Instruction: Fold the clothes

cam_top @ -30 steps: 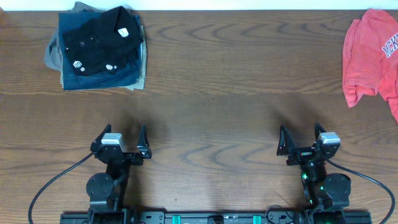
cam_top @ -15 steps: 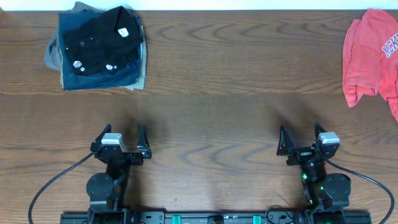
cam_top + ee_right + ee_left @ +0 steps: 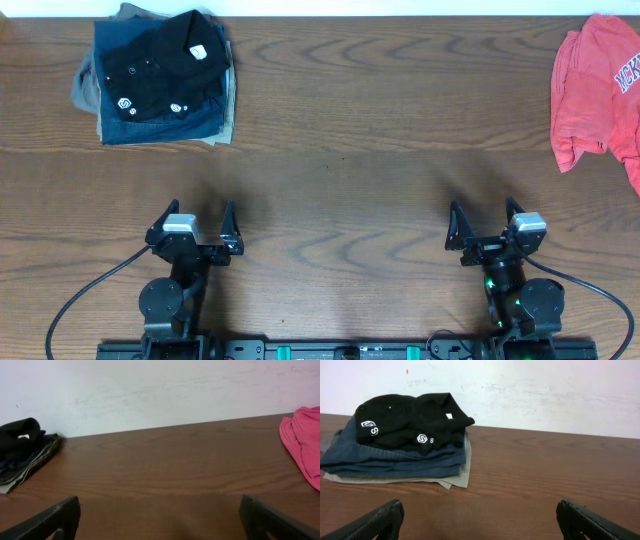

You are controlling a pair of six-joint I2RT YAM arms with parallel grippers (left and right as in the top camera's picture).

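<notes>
Black garment [image 3: 160,62]: lies folded on top of the denim and tan pile [image 3: 150,130] at the far left corner of the table [image 3: 340,130], white round logos facing up; touches neither arm. Coral-red shirt [image 3: 595,85]: lies crumpled at the far right edge, well apart from the pile. Left gripper [image 3: 200,212]: sits near the front edge with jaws spread wide, holds nothing, faces the pile in its wrist view. Right gripper [image 3: 482,212]: stands equally wide and empty near the front edge, facing bare wood between pile and shirt.
</notes>
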